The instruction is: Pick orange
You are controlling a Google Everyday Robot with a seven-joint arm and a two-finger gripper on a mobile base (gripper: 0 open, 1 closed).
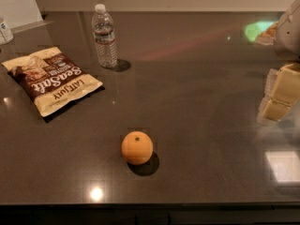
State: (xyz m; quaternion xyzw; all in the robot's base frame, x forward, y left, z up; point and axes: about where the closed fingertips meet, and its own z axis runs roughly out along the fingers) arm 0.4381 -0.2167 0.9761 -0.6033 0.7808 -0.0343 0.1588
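Note:
The orange is a small round fruit with a dark stem dot on top. It sits on the dark glossy counter near the front edge, a little left of centre. My gripper shows at the right edge as cream-coloured blocky fingers, well to the right of the orange and farther back, not touching it. Part of the gripper is cut off by the frame edge.
A brown and cream chip bag lies flat at the left. A clear water bottle stands upright behind it. A small white container is at the far left edge. The counter's front edge runs along the bottom.

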